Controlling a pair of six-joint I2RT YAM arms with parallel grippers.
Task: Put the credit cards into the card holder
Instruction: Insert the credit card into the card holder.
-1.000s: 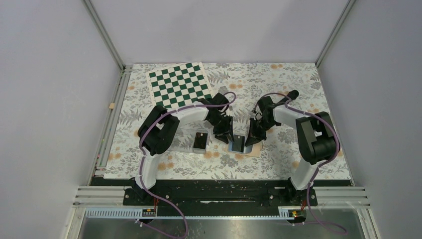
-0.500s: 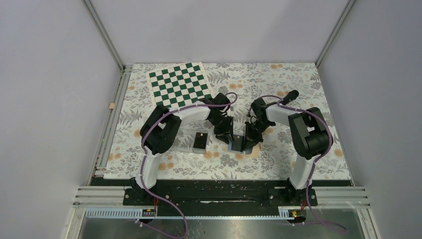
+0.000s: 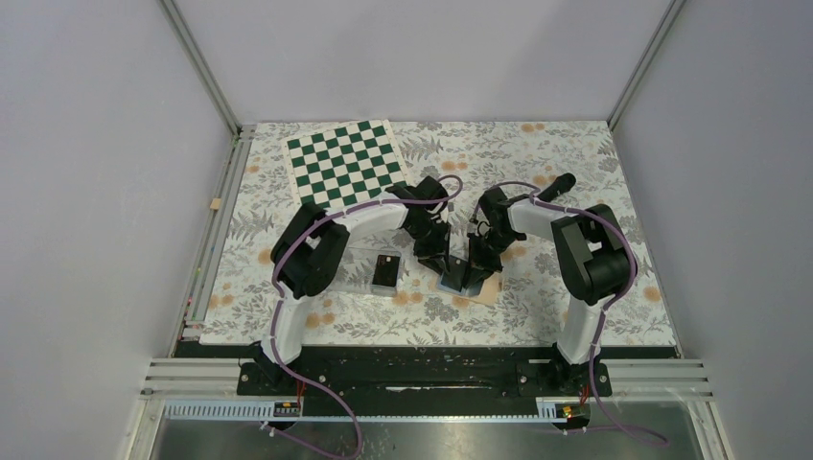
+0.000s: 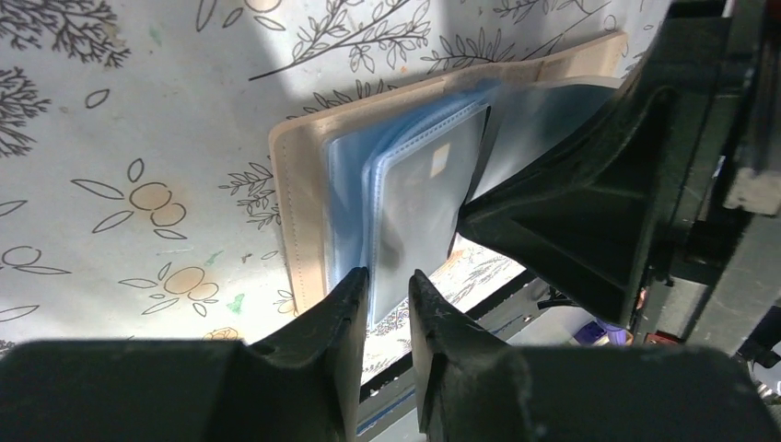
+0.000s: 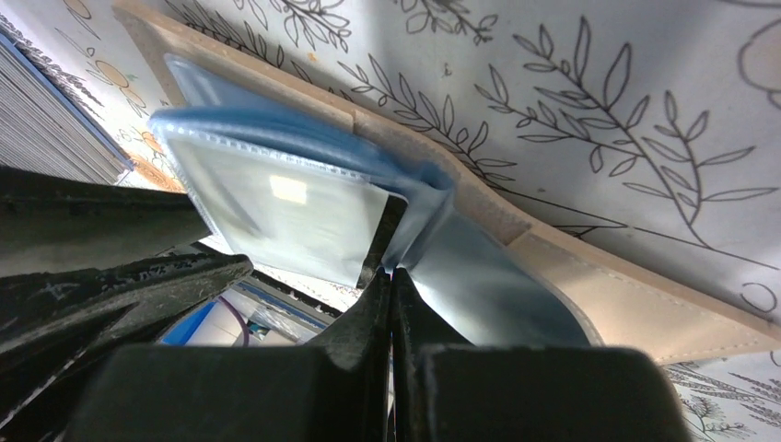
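Green and white checked board (image 3: 347, 161) flat by the far left corner of the flowery tabletop (image 3: 499, 144). Closer to the near edge and left of the middle, a clear plastic tray (image 3: 360, 266). One thin black rectangular credit card (image 3: 386, 273) lying flat in it, with a tiny orange mark on top.

Just right of the tray, left gripper (image 4: 388, 281) pointing down at the flat tan folding card holder (image 4: 299, 203). Card holder spread open on the tabletop, about midway between the left and right edges, nearer the near edge than the far one. Light blue see-through sleeves (image 4: 405, 203) stacked inside, tan rim showing round them. Left gripper's two fingers a little apart with a small gap between, tips right at the edge of the top sleeve. Cannot tell if touching it. Grey patch with a small pale square showing through that sleeve; cannot tell if a card.

Right gripper (image 5: 391, 274) at the card holder's right side, fingers pressed tight together, tip down on the blue sleeves near the fold. One sleeve bent up beside the tip. Cannot tell if nipping a sleeve or only pushing on it. Both grippers very close to each other over the card holder.

Further right and toward the far edge, a black microphone with a rounded head lying on the tabletop, well apart from the card holder.
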